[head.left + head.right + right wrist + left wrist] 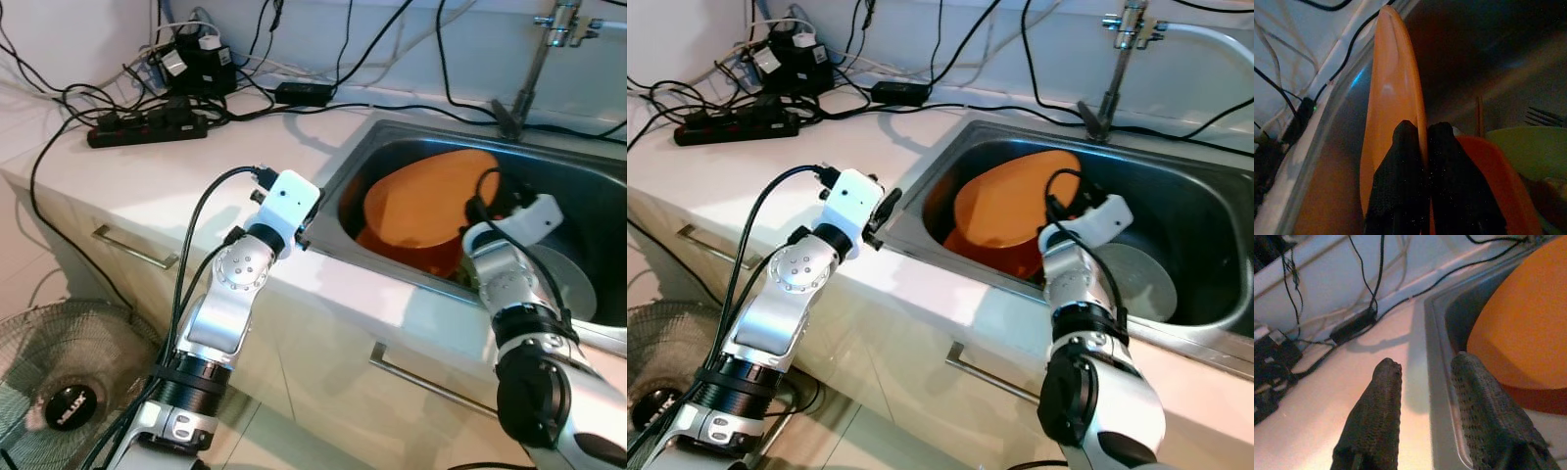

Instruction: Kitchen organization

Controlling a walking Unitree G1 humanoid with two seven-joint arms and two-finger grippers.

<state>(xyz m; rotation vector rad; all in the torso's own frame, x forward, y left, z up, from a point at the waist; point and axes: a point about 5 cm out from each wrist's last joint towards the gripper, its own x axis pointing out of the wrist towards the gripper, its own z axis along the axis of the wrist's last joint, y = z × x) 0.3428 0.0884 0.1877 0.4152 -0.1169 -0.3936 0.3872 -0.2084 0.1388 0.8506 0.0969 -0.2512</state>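
Observation:
A large orange plate (431, 201) stands tilted up inside the steel sink (372, 152). In the right wrist view its rim (1396, 73) runs edge-on between my black fingers (1400, 186). My right gripper (1425, 147) is shut on that rim, low in the sink. Beneath the plate lies an orange bowl (1488, 181), with a pale green dish (1528, 147) and a fork (1542, 116) beside it. My left gripper (1422, 367) hovers open over the counter at the sink's left edge, holding nothing.
A black power strip (147, 127), adapters and tangled cables (196, 59) crowd the back of the white counter (147, 186). A tap (534, 69) rises behind the sink. A grey round dish (1136, 279) lies in the sink. A floor fan (59, 392) stands below the drawers.

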